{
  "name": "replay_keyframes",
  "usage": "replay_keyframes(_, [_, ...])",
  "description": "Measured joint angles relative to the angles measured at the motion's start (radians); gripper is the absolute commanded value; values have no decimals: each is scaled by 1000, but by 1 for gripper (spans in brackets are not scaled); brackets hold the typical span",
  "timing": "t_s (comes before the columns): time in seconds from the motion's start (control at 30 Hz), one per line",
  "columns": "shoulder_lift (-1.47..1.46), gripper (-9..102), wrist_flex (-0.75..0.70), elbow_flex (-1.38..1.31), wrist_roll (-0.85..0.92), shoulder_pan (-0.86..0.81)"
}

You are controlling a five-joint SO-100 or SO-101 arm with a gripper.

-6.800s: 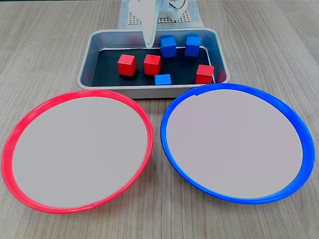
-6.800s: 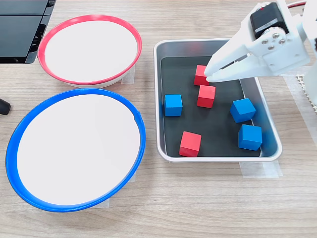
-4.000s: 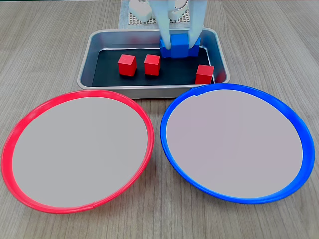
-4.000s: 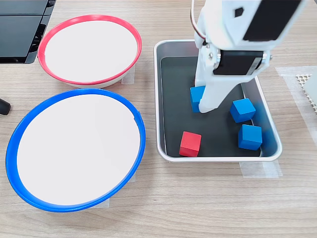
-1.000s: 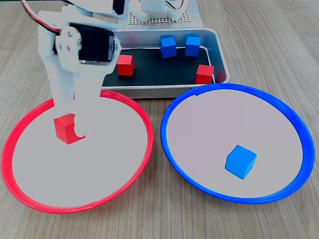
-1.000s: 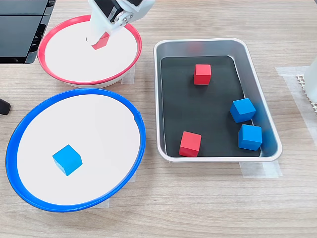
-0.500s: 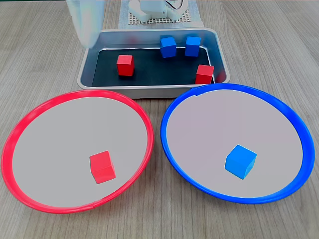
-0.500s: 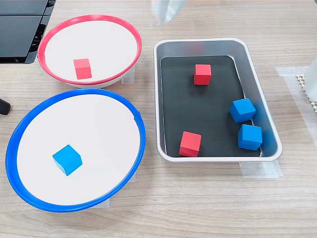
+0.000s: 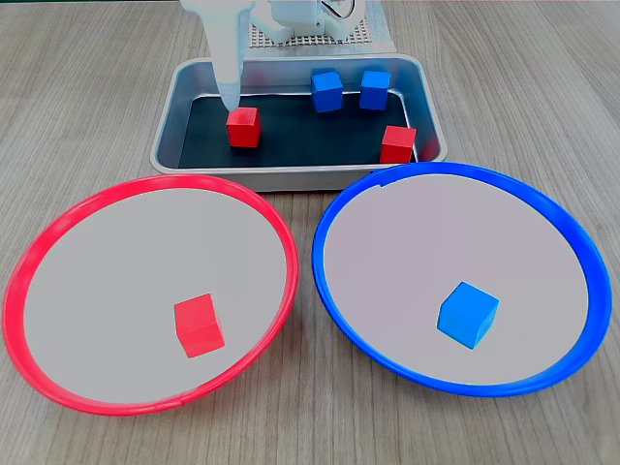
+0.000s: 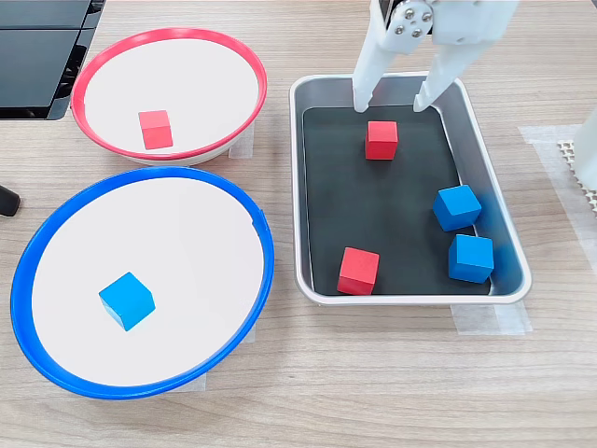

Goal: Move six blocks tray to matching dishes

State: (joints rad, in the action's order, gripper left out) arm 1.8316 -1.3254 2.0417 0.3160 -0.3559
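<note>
The silver tray [image 9: 174, 97] [image 10: 508, 243] holds two red blocks [image 9: 243, 127] [image 9: 398, 143] and two blue blocks [image 9: 327, 91] [image 9: 375, 89]. In the other fixed view these are the red blocks [image 10: 381, 140] [image 10: 358, 271] and the blue blocks [image 10: 457, 207] [image 10: 470, 258]. My white gripper [image 10: 392, 103] [image 9: 230, 97] hangs open just above one end of the tray, its fingertips straddling a spot just beyond the nearest red block. The red-rimmed dish [image 9: 58, 228] [image 10: 93, 56] holds one red block [image 9: 199, 325] [image 10: 155, 129]. The blue-rimmed dish [image 9: 581, 262] [image 10: 28, 261] holds one blue block [image 9: 468, 314] [image 10: 127, 301].
The arm's base stands on a white mesh mat [image 9: 310, 39] behind the tray. A dark flat object [image 10: 42, 51] lies beside the red-rimmed dish at the frame's top left. Bare wooden table [image 10: 373, 373] surrounds the dishes and tray.
Earlier the gripper held a red block over the red-rimmed dish. It let the block go there, swung back, and now hangs open over the tray.
</note>
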Motion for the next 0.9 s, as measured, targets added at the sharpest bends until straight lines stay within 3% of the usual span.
replay_keyframes(0.3, [-100,19,107,52,-91,44])
replay_keyframes(0.6, [-149,0,173,25,-66,48])
replay_keyframes(0.77, [-135,0,55,-103,-8,63])
replay_keyframes(0.9, [-192,0,-95,-383,-17,121])
